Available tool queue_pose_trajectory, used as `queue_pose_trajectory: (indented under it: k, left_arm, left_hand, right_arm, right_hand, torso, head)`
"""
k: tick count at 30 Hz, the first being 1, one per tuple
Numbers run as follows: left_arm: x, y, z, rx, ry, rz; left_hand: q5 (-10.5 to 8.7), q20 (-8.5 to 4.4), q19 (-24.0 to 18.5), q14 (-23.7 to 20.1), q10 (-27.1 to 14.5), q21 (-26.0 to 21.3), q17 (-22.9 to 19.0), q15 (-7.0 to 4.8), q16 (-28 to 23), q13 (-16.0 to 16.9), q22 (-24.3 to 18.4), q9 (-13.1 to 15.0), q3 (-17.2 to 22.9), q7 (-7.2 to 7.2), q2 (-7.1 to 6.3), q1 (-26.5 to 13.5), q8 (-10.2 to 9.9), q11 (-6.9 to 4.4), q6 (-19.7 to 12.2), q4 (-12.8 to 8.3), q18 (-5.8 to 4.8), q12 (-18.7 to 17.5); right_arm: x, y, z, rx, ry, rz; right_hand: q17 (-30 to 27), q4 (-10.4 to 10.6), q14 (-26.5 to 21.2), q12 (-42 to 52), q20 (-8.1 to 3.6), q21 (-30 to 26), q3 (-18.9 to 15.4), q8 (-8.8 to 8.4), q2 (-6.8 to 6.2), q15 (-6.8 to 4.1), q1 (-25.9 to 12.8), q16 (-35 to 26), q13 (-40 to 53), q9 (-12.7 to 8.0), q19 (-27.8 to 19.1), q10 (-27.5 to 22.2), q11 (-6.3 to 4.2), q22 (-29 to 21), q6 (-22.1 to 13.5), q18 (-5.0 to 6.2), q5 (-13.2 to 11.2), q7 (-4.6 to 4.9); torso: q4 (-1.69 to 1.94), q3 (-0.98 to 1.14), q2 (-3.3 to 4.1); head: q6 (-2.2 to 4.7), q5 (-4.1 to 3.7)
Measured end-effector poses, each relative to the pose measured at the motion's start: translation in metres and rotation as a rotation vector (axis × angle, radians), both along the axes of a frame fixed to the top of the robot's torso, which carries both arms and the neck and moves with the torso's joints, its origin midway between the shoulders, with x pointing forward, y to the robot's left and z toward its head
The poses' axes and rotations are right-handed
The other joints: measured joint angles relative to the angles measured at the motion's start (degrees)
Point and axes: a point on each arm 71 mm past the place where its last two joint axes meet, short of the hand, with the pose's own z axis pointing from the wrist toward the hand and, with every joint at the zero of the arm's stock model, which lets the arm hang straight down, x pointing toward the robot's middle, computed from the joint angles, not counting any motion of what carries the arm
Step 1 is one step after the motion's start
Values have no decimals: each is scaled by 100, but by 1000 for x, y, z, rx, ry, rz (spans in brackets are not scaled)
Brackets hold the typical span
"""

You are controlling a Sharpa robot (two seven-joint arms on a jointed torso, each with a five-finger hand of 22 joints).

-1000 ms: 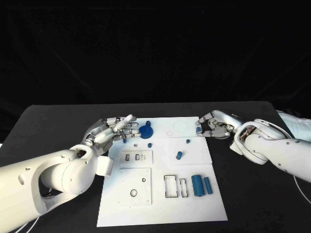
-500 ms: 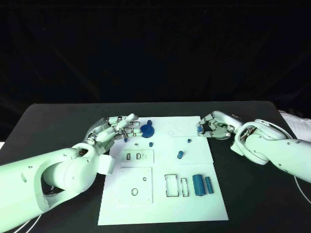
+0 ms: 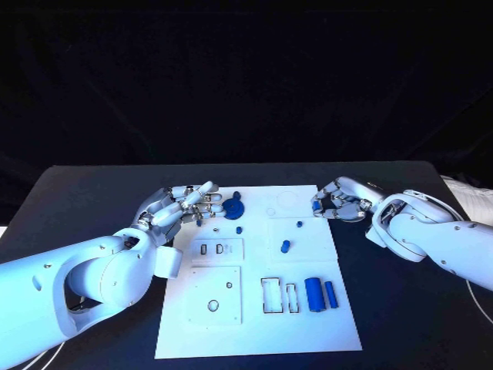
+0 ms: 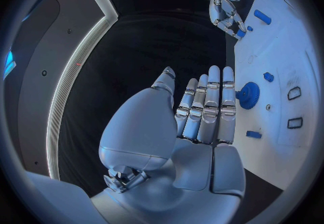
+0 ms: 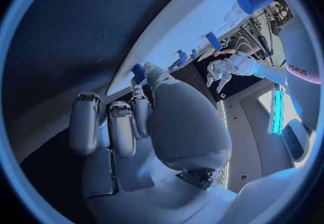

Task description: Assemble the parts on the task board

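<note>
Parts (image 3: 313, 294), small and blue, lie scattered on white task board (image 3: 258, 339).

A white board (image 3: 258, 308) is seen on a black table (image 3: 80, 193), with blue parts (image 3: 313, 294); silver hands (image 3: 186, 205) are shown.

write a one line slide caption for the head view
Both hands, left and right, flank the far end of the white task board, blue parts scattered across it.

You get one head camera looking down on the task board (image 3: 258, 270); two wrist cameras close behind each hand, both sharing that board.
</note>
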Motion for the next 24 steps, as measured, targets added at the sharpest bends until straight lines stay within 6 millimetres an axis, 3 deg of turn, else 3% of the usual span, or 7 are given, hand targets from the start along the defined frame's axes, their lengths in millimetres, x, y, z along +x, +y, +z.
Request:
queue_pose_trajectory:
  k: [8, 18, 24]
  left_arm:
    - [0, 0, 0, 0, 1, 0]
    - [0, 1, 0, 2, 2, 1]
    - [1, 5, -1, 6, 2, 10]
  left_hand:
    - [0, 0, 0, 0, 0, 0, -1, 0, 0, 0, 0, 0, 0, 0, 0, 0, 0, 0, 0, 0, 0, 0]
    - [0, 0, 0, 0, 0, 0, -1, 0, 0, 0, 1, 0, 0, 0, 0, 0, 0, 0, 0, 0, 0, 0]
    - [0, 0, 0, 0, 0, 0, 4, 0, -24, 1, 1, 0, 0, 21, 0, 0, 0, 0, -21, 0, 0, 0]
  right_arm:
    - [0, 1, 0, 1, 0, 2]
    - [0, 6, 2, 3, -11, 10]
    - [-3, 21, 11, 23, -29, 30]
  right_hand:
    - [-1, -65, 8, 23, -41, 23, 159, 89, 123, -96, -46, 22, 1, 18, 41, -38, -82, 47, 272, 0, -214, -90]
    - [-1, -134, -3, 21, -104, 32, 262, 158, 183, -168, -106, 22, -1, 43, 60, -51, -154, 68, 312, -1, -248, -63]
    - [-2, -158, 17, 21, -104, 32, 300, 158, 206, -187, -129, 22, -1, 43, 60, -49, -156, 73, 317, -1, -256, -58]
  torso:
    - [0, -1, 0]
    - [1, 1, -6]
    - [-1, -5, -20]
  head:
    - [-12, -15]
    - [-24, -3]
    - [-9, 14]
